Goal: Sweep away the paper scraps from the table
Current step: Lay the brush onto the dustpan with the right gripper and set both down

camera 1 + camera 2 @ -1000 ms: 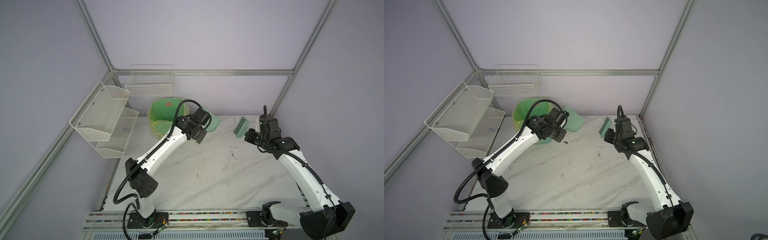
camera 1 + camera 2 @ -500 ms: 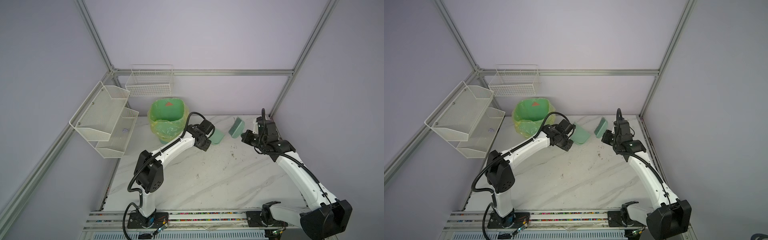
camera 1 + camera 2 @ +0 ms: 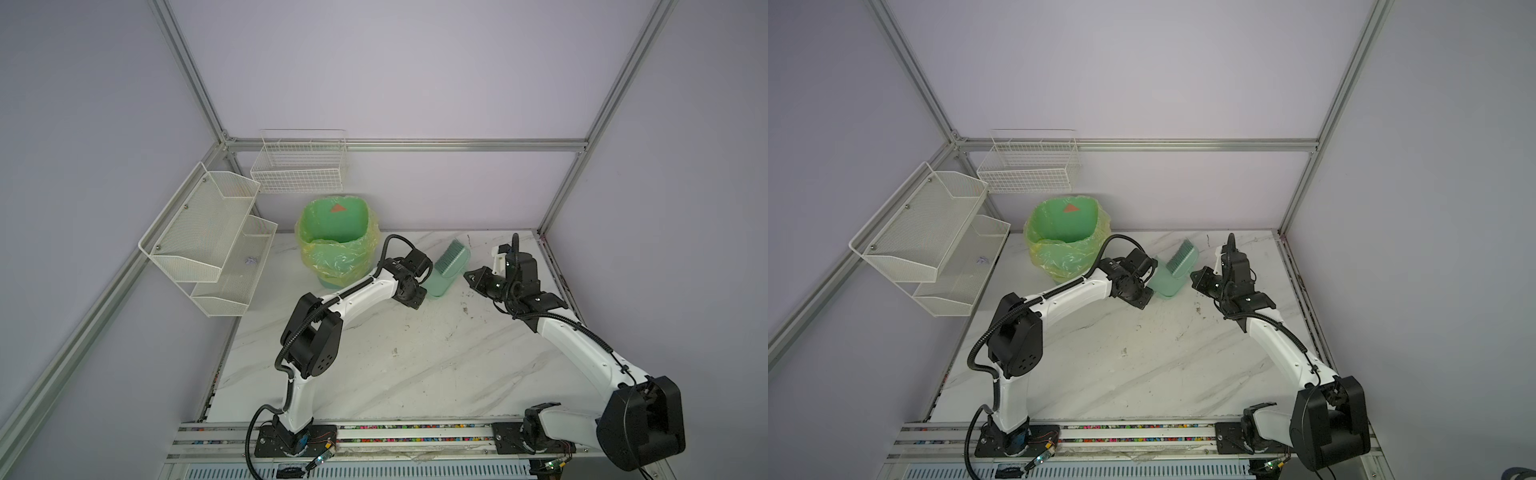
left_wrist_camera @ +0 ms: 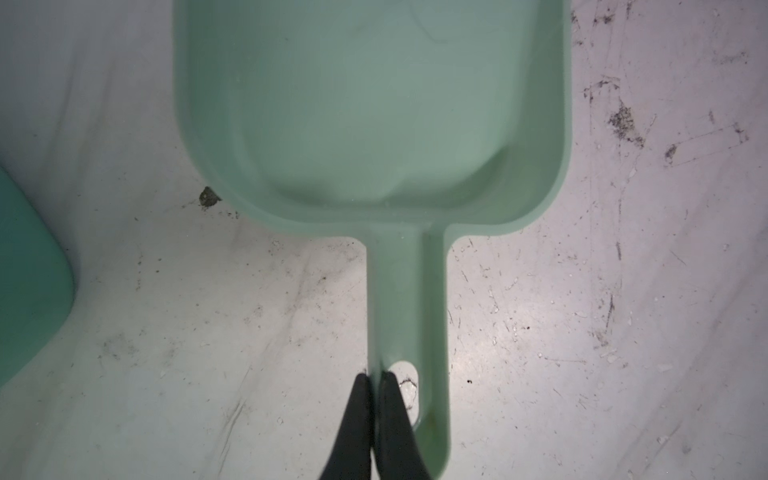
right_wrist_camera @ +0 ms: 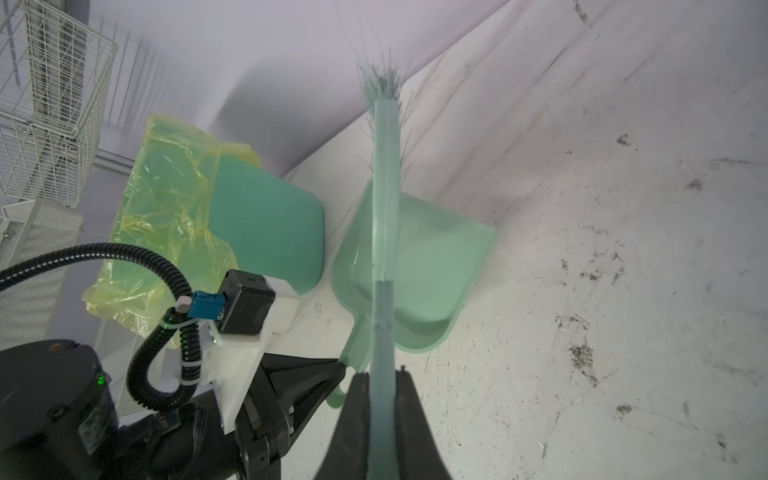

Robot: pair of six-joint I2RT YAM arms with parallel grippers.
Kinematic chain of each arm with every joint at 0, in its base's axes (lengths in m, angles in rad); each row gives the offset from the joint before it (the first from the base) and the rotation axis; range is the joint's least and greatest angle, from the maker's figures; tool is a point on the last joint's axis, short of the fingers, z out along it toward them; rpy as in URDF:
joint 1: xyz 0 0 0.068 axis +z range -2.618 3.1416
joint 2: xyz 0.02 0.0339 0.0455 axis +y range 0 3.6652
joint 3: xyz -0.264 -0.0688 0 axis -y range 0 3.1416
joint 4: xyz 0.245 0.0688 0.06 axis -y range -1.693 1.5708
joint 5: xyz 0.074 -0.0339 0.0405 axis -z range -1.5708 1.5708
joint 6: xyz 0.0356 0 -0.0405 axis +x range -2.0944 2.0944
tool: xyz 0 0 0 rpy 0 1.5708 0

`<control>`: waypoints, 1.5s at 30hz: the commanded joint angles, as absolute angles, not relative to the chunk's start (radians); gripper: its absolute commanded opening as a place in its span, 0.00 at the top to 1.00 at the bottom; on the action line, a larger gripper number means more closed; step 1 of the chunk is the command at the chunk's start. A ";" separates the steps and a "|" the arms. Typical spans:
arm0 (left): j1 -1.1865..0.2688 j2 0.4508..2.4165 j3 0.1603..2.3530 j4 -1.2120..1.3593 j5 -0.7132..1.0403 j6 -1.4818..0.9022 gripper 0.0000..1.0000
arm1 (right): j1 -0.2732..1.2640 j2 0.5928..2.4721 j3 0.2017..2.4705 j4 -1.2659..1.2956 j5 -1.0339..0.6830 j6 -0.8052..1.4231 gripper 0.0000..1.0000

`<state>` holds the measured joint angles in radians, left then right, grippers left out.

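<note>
Dustpan handle (image 4: 407,311) between left fingers (image 4: 358,419)

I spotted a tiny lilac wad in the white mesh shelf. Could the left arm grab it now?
Probably not. The left arm has its jaws shut on the handle of the pale green plastic dustpan, so they're busy. The small lilac wad lies down inside the white mesh wall shelf, in its lower tier.

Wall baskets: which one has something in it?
The lower mesh tray: a small pale wad lies in it. The upper tray and the wire basket show nothing.
</note>
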<state>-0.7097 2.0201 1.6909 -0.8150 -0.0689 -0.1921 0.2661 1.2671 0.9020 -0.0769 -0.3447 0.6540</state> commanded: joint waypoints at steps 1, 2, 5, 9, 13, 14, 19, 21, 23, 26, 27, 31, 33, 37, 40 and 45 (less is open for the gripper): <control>-0.715 2.024 1.648 -0.748 -0.020 -0.209 1.00 | 0.264 1.281 0.866 0.050 -0.391 0.705 1.00; -0.715 2.028 1.645 -0.739 -0.015 -0.208 1.00 | 0.264 1.289 0.855 0.066 -0.398 0.712 1.00; -0.715 2.037 1.634 -0.716 -0.009 -0.208 1.00 | 0.264 1.306 0.823 0.102 -0.412 0.731 1.00; -0.716 2.044 1.617 -0.691 -0.003 -0.209 1.00 | 0.265 1.323 0.779 0.151 -0.407 0.748 1.00; -0.717 2.049 1.611 -0.680 0.000 -0.208 0.94 | 0.265 1.365 0.755 0.184 -0.415 0.761 1.00; -0.718 2.050 1.607 -0.677 0.001 -0.209 0.93 | 0.265 1.368 0.747 0.195 -0.420 0.765 1.00; -0.718 2.056 1.592 -0.663 0.016 -0.209 0.91 | 0.265 1.416 0.714 0.254 -0.432 0.782 1.00; -0.719 2.057 1.586 -0.661 0.016 -0.209 0.89 | 0.264 1.429 0.713 0.264 -0.440 0.785 1.00; -0.718 2.056 1.581 -0.661 0.014 -0.209 0.86 | 0.265 1.441 0.718 0.255 -0.439 0.778 1.00; -0.719 2.051 1.576 -0.656 0.007 -0.209 0.83 | 0.264 1.456 0.723 0.229 -0.430 0.760 1.00; -0.719 2.047 1.575 -0.657 0.003 -0.209 0.81 | 0.264 1.462 0.723 0.216 -0.426 0.752 1.00; -0.719 2.027 1.568 -0.656 -0.026 -0.208 0.73 | 0.265 1.472 0.728 0.167 -0.407 0.734 0.84; -0.718 2.010 1.560 -0.649 -0.045 -0.209 0.69 | 0.264 1.479 0.737 0.140 -0.401 0.720 0.75; -0.719 1.969 1.554 -0.643 -0.088 -0.209 0.62 | 0.264 1.483 0.757 0.090 -0.387 0.685 0.58; -0.719 1.934 1.556 -0.643 -0.115 -0.209 0.57 | 0.265 1.474 0.775 0.057 -0.376 0.671 0.52; -0.719 1.868 1.544 -0.661 -0.173 -0.201 0.48 | 0.265 1.438 0.799 -0.002 -0.334 0.649 0.44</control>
<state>-0.7158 1.9507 1.5772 -0.6716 -0.1184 -0.1989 0.2665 1.4750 0.7727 0.0551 -0.3748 0.6750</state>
